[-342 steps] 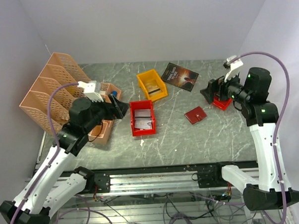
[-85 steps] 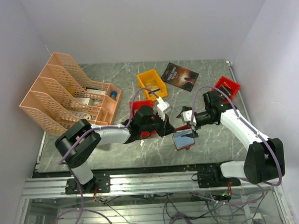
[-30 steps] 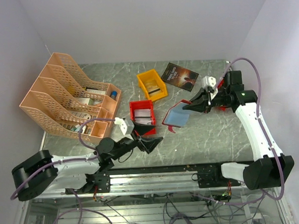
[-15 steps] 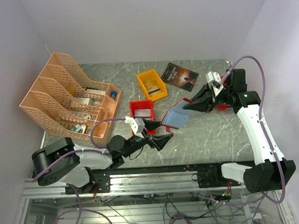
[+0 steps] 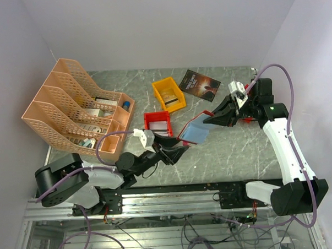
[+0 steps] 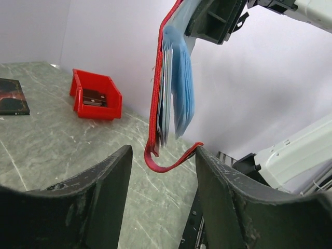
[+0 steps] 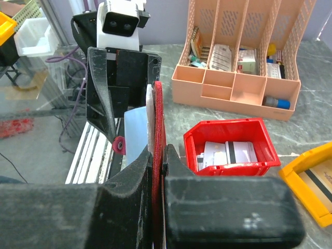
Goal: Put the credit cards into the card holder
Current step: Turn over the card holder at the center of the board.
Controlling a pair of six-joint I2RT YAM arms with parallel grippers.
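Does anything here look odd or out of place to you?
The card holder isn't lying on the table. The right gripper pinches it up in the air, hanging open with its snap tab dangling. Nothing looks spilled or broken.

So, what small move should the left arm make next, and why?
Probably ease the left gripper forward and close on the lower edge of the card holder. Its jaws are open and empty, one on each side of the holder in the wrist view, and the right gripper grips only the top, so it hangs free.

Left pincer [image 5: 180, 150] gapes; right pincer [image 7: 158, 153] clamped shut.
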